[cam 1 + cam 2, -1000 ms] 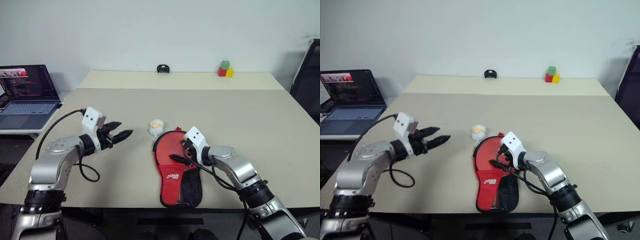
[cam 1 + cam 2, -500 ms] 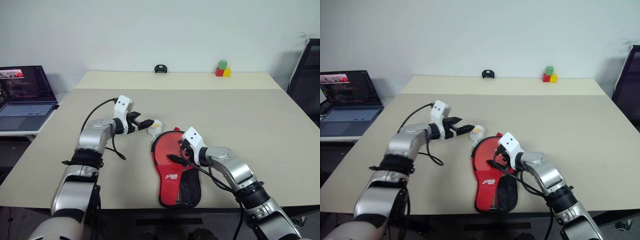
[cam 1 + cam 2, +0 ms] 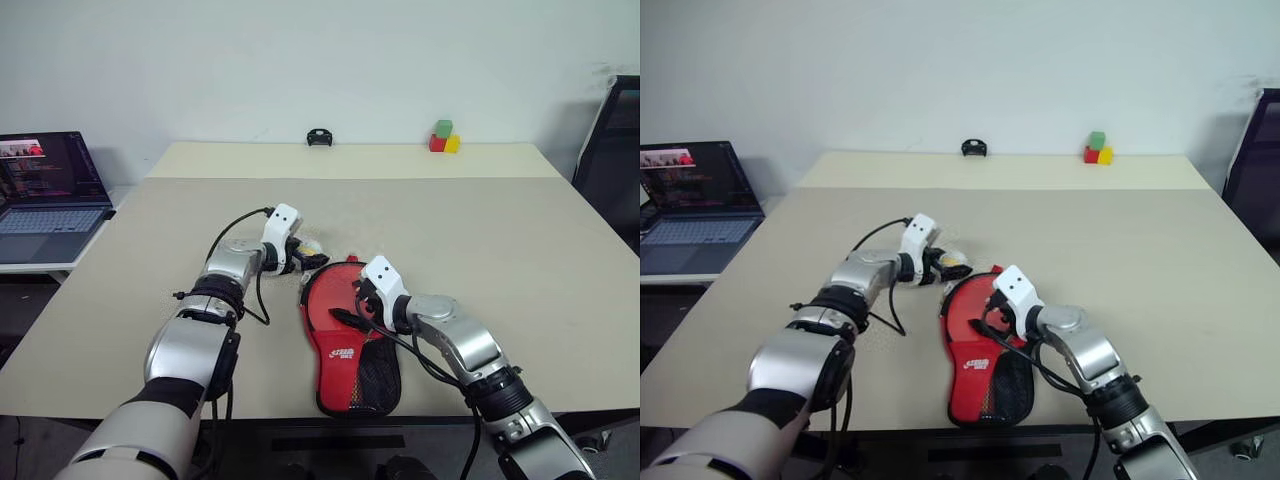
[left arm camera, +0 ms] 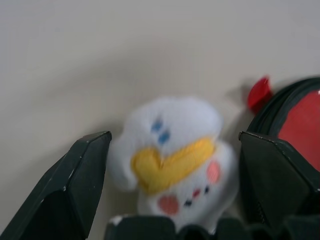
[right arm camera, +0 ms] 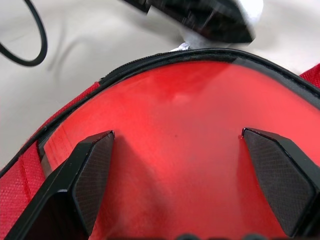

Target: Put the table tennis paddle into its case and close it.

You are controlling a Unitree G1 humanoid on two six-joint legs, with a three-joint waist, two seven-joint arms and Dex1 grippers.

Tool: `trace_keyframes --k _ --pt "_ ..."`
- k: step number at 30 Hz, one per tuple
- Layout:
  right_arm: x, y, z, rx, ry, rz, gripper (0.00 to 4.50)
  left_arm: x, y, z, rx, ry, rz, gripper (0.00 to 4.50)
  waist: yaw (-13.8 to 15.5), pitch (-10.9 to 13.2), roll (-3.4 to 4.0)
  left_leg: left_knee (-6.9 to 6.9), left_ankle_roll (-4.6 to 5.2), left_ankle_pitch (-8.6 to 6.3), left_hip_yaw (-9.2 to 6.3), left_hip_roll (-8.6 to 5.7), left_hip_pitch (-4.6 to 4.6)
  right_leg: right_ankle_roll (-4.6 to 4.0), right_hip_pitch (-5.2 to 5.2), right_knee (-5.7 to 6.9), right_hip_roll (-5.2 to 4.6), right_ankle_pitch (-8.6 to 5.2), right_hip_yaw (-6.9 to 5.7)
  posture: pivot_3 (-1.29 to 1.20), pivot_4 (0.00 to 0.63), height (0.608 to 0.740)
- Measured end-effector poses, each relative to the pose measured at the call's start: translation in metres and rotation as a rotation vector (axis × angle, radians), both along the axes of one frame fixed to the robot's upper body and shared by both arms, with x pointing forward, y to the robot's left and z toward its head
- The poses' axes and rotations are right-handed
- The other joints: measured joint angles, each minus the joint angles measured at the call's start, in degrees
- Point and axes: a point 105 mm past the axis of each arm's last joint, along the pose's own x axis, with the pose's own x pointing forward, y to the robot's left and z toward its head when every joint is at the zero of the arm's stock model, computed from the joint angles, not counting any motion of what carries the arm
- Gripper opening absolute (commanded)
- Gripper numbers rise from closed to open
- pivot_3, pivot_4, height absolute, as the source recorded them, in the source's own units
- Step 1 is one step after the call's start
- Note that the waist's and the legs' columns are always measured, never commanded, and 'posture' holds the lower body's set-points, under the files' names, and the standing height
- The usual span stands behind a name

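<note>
Head stereo pair overlooks table (image 3: 560, 260); wrist cameras close, along tools.

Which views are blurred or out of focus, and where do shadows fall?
Left wrist view: the white plush toy looks soft and out of focus between the open left claw fingers. Right wrist view: the paddle face is smooth and fairly sharp, with soft shadows beside the right claw fingers. Left eye view: even light, faint shadows on the table.

On the worktop (image 3: 500, 250) we list: case (image 3: 352, 345) at the near edge; plush toy (image 4: 175, 150) just behind it; blocks (image 3: 443, 138) far behind.
</note>
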Motion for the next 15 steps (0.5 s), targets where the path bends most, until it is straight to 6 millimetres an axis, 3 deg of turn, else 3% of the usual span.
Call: trace_keyframes --k 2,5,13,15 --pt "0.000 0.000 0.000 0.004 0.001 -0.005 4.50 0.000 -0.001 0.000 0.009 -0.004 -0.005 4.45 0.11 -0.01 -0.01 0.00 0.00 0.00 0.00 0.00 0.00 0.00 0.01 0.00 0.00 0.00 -0.01 0.00 0.150 0.740" --pt "0.000 -0.001 0.000 0.007 0.002 -0.011 4.50 0.000 -0.004 -0.001 0.019 -0.002 -0.013 3.85 0.22 -0.01 -0.01 0.00 0.00 0.00 0.00 0.00 0.02 0.00 0.01 0.01 0.00 0.00 -0.01 0.00 0.150 0.740" --pt "0.001 -0.002 -0.001 -0.005 -0.008 -0.029 4.50 -0.002 -0.012 -0.006 0.017 0.013 -0.032 1.05 0.24 -0.01 -0.01 0.01 0.00 0.00 0.00 0.00 0.02 0.00 0.02 0.03 0.00 0.00 -0.01 0.00 0.150 0.740" --pt "0.002 -0.002 -0.001 -0.008 -0.009 -0.034 4.50 -0.002 -0.012 -0.006 0.015 0.010 -0.031 0.54 0.27 -0.02 -0.02 0.02 0.00 0.00 0.00 -0.01 0.02 0.00 0.03 0.04 0.00 0.00 -0.01 0.00 0.150 0.740"
